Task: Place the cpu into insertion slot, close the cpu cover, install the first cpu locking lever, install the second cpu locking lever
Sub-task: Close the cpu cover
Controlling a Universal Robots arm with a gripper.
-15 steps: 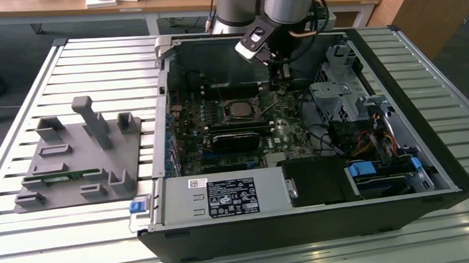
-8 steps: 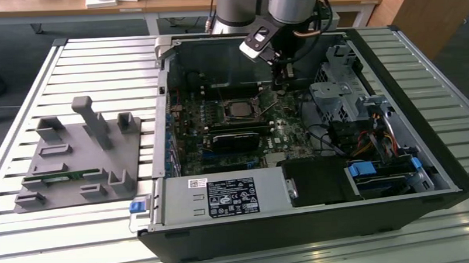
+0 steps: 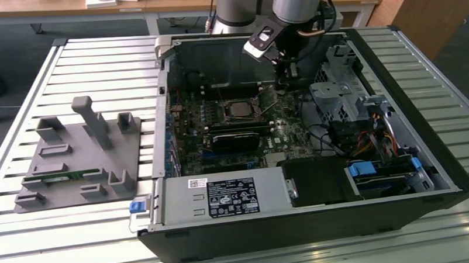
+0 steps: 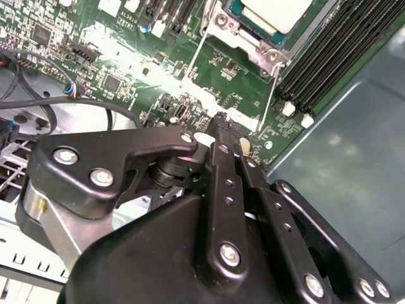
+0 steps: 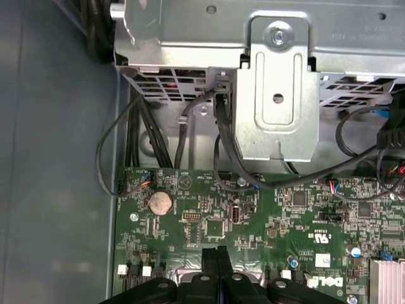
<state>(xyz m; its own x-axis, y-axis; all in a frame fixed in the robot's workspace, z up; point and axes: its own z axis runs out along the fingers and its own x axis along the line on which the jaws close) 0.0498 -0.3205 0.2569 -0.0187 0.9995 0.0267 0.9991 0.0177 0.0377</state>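
Exterior view, gripper (image 3: 288,77): hung inside the open computer case (image 3: 422,131), above the motherboard (image 3: 218,126) edge nearest the drive cage (image 3: 338,98).
Exterior view, cpu (image 3: 239,109): lay flat in the insertion slot (image 3: 224,110) near the middle of the motherboard, apart from the gripper.
Exterior view, surroundings: the case lay on a slatted table (image 3: 419,49), with a grey fixture (image 3: 79,154) beside it toward the table's edge on the exterior view's left.
Second wrist view, fingers (image 4: 218,145): black, pressed side by side, with nothing between them; their tips hung just over the green board.
Second wrist view, cpu cover (image 4: 253,41): the silvery frame lay around the pale cpu top.
Second wrist view, locking levers (image 4: 196,57): two thin metal rods slanted out from the frame's corners.
First wrist view, gripper: the fingertips met along a thin seam, holding nothing.
First wrist view, board: a coin battery (image 5: 160,202) sat near the board's corner, and black cables (image 5: 221,145) ran up to the cage.
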